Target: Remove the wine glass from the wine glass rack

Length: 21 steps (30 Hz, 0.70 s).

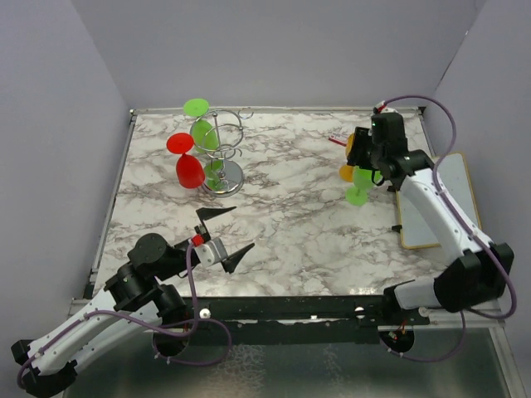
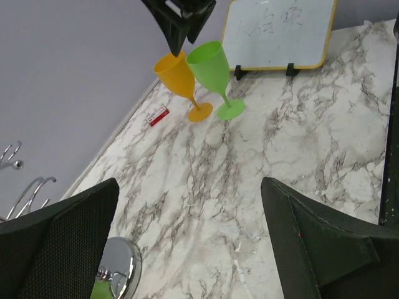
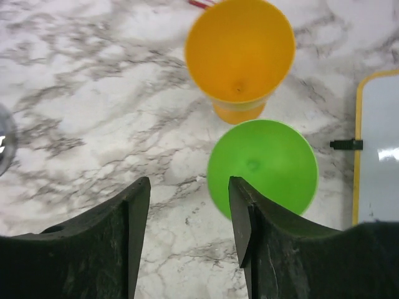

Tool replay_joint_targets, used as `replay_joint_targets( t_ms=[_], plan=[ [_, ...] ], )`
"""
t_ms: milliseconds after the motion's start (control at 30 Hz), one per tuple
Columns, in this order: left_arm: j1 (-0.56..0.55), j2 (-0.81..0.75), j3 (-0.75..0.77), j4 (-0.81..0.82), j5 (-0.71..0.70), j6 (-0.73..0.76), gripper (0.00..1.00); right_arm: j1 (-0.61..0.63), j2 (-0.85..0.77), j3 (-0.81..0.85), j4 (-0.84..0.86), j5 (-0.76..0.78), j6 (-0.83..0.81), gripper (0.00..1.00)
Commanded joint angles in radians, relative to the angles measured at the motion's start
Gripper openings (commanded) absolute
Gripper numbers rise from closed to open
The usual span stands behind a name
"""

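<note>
At the far left the marble table (image 1: 290,224) ends close to the side wall, and the wine glass rack (image 1: 228,176) stands near that back-left corner, so there is little room behind or to the left of it. Two glasses hang upside down from its looped arms: a red wine glass (image 1: 189,171) on the near-left side and a hanging green glass (image 1: 203,133) just behind it, both close to the post. Nearer the front edge, the left gripper (image 1: 245,227) hovers high with its jaws spread wide and nothing between them, well apart from the rack. The step in hand looks like the start of another removal. As I judge it, the next move is for this arm to reach over to the red glass, close on its bowl or stem, and slide the foot outward along the wire before lifting, without knocking the green one. The middle of the table gives open room for carrying a glass across. To the right, the right gripper (image 3: 189,187) hangs above two glasses standing upright on the marble, the orange glass (image 3: 240,53) and the standing green glass (image 3: 262,165), which are just beside each other. Its jaws are parted and empty, with the green rim next to one finger. A whiteboard (image 1: 436,203) lies along the right edge, and a small red marker (image 2: 159,115) lies near the back wall.
</note>
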<state>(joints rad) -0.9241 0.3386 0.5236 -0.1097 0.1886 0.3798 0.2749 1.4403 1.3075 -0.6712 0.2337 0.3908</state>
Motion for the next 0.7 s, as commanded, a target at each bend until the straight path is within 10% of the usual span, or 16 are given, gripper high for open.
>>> replay_joint_targets(
  t_ms=[0, 267, 667],
  plan=[
    [0.003, 0.007, 0.019, 0.021, -0.072, -0.068, 0.99, -0.003, -0.228, -0.095, 0.187, -0.281, -0.122, 0.60],
    [0.005, 0.142, 0.080, -0.010, -0.054, -0.159, 0.99, 0.067, -0.324, -0.347, 0.499, -0.883, -0.102, 0.81],
    [0.019, 0.445, 0.286, 0.025, -0.059, -0.419, 0.99, 0.308, -0.260, -0.414, 0.498, -0.676, -0.128, 0.81]
  ],
)
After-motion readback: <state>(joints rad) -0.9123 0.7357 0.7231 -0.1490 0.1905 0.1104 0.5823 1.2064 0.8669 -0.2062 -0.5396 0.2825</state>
